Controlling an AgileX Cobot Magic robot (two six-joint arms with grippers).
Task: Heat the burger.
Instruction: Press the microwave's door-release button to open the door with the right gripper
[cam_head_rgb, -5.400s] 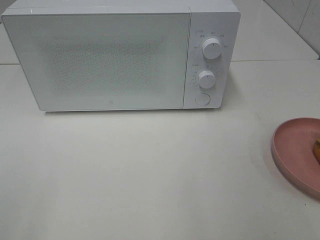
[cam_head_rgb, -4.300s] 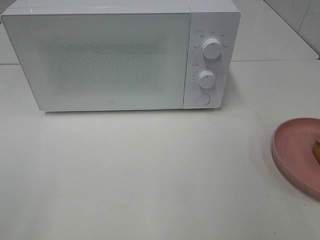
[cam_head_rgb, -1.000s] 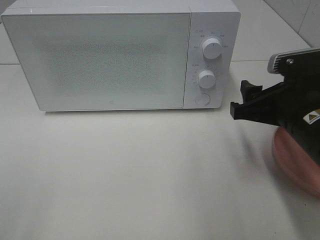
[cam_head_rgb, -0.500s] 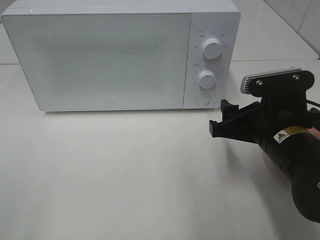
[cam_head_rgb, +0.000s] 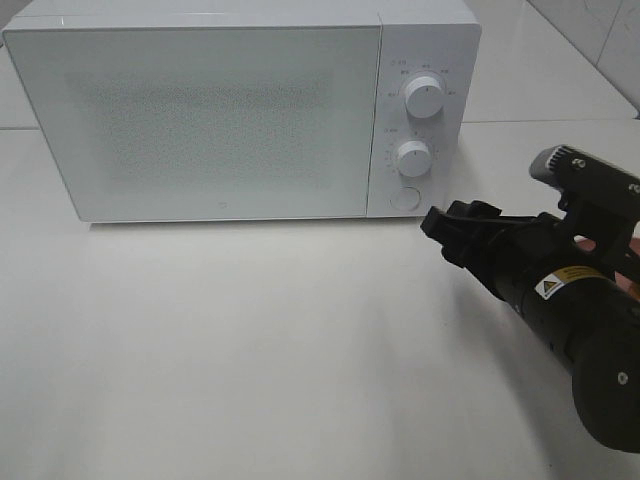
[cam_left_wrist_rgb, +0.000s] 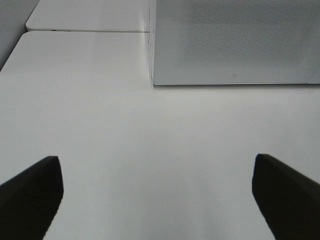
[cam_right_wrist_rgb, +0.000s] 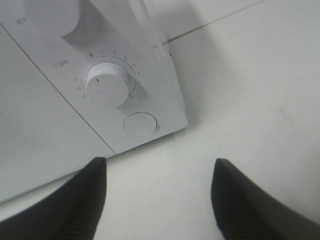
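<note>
- The right pincer (cam_head_rgb: 452, 222) has swung in from the right edge and now sits low over the tabletop (cam_head_rgb: 250, 350), just in front of the microwave (cam_head_rgb: 220, 120) at its control-panel corner.
- Earlier it was higher and further right; it has since dropped and rolled about its own axis.
- In the right wrist view its jaws are apart with nothing between them, so it is open and empty. They frame the round button (cam_right_wrist_rgb: 140, 124) below the lower dial (cam_right_wrist_rgb: 107, 82).
- The pincer is near the button but no contact shows.
- The left pincer (cam_left_wrist_rgb: 156, 165) is unchanged: wide open, empty, hovering over bare tabletop and facing the lower left corner of the microwave.
- The microwave door (cam_head_rgb: 200, 120) is still closed, same as in the earlier views.
- The burger is not visible now. It was on the pink plate at the right edge, and the right arm (cam_head_rgb: 570, 310) now covers that spot.
- My read is that the step in hand is opening the door by pressing the button. The burger is untouched, so the task is barely started.
- The next move needs a straight push on the button, and it must not bump the dial just above it.
</note>
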